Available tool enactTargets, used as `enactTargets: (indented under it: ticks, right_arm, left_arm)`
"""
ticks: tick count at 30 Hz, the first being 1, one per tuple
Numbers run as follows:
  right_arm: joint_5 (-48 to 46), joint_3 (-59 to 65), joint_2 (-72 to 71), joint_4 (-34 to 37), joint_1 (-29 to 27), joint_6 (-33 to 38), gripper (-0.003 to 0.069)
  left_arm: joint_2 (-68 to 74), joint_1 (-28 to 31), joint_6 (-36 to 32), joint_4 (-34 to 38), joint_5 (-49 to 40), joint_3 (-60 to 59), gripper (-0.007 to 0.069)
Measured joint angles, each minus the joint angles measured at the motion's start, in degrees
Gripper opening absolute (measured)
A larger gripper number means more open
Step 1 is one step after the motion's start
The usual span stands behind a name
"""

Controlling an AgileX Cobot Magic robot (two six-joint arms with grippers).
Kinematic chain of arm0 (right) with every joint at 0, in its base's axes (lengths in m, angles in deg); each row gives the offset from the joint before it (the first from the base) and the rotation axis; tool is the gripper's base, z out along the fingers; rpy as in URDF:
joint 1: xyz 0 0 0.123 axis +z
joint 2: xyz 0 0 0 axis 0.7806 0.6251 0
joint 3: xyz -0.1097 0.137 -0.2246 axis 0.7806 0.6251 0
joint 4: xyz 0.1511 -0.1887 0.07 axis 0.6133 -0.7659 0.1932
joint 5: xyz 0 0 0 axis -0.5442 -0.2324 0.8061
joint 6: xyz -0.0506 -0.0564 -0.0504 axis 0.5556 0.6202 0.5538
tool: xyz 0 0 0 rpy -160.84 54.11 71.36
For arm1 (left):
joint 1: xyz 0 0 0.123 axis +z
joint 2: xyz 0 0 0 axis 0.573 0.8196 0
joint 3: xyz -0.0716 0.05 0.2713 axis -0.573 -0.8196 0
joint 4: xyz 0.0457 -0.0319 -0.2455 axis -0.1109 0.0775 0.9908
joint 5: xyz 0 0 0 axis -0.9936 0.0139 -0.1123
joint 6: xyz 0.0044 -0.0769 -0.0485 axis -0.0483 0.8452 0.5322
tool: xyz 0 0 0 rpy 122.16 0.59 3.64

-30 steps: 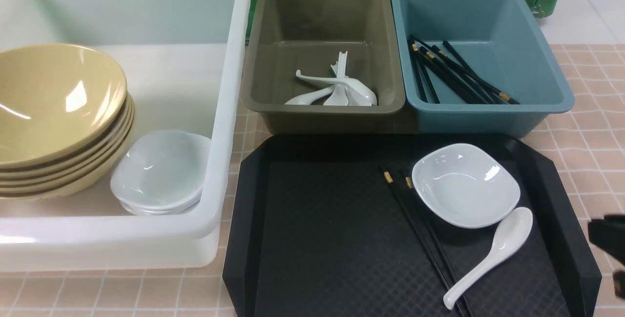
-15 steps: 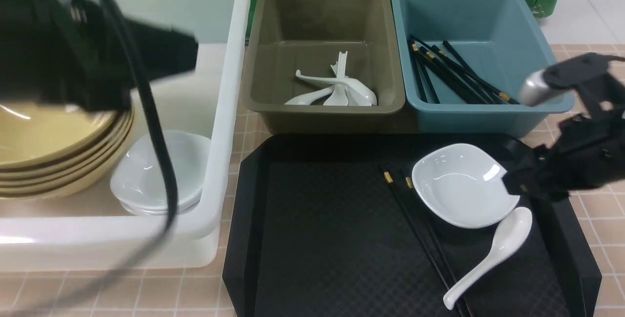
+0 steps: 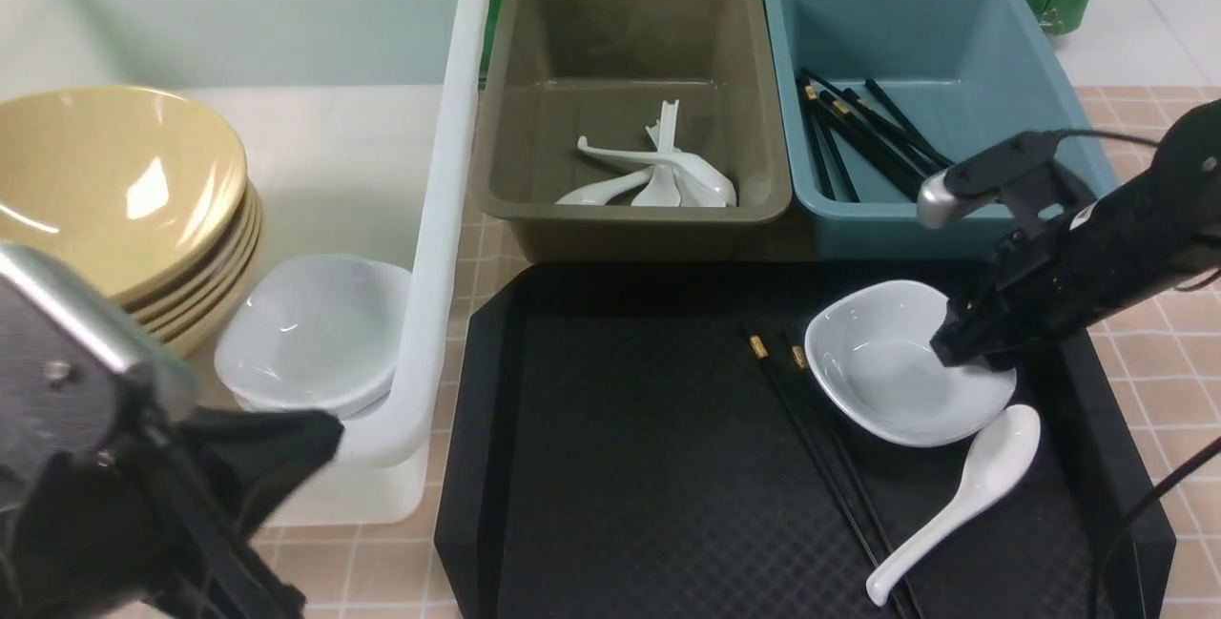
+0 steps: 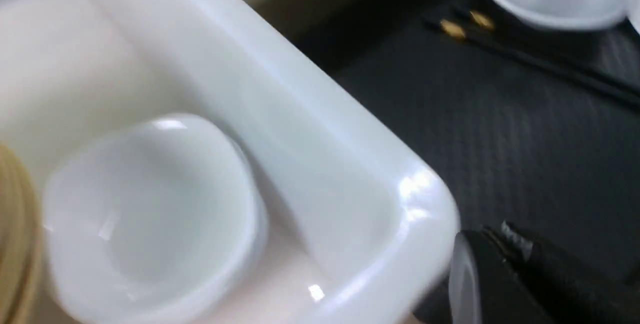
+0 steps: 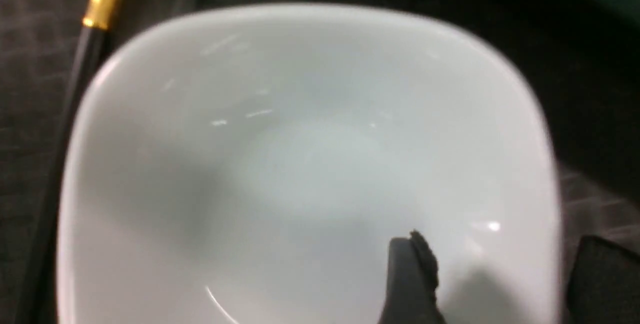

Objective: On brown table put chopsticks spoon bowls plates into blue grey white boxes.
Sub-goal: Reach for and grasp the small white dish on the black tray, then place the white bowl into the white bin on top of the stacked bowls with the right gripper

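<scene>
Plate [image 3: 878, 381]: glossy white, rounded-square, one
Chopsticks [image 3: 814, 447]: thin black, two
Right jaws: released, astride plate rim
Left jaws: clenched

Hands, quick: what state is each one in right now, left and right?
Left hand: closed, holding nothing.
Right hand: open, astride the rim of the plate, not gripping it.

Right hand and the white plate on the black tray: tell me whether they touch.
Cannot tell. Right wrist view: the right hand is open astride the rim of the white plate, one finger inside, one outside; blur hides any contact.
</scene>
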Motion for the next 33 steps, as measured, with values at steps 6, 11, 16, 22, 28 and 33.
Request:
enactTargets:
  ticks: [6,11,16,22,28,33]
  right_arm:
    - [-2.8,0.0,1.2,4.6,0.0,-0.6,0.0280]
    - [-6.2,-0.6,-1.8,7.2,0.0,-1.5,0.0141]
    - [-11.3,-0.5,-10.8,15.7,0.0,4.0,0.0072]
    - [-10.4,-4.7,-16.8,37.2,9.3,18.0,0.0073]
    - [1.3,-20.7,-8.7,39.1,27.6,24.5,0.0073]
    - [4.5,-35.9,5.1,32.7,35.6,27.8,0.0073]
  left_arm:
    - [-5.1,0.0,0.0,-1.0,6.0,-1.4,-0.0010]
    - [-7.4,0.0,0.4,-3.9,6.0,-1.4,-0.0010]
    - [-10.7,0.0,4.5,-7.8,6.2,-1.4,-0.0008]
    - [-11.1,0.0,12.2,-13.8,7.1,-1.4,-0.0008]
    - [-12.3,0.0,19.1,-20.5,8.5,-1.4,-0.0008]
    - [-17.0,0.0,22.7,-25.6,7.9,-1.4,-0.0008]
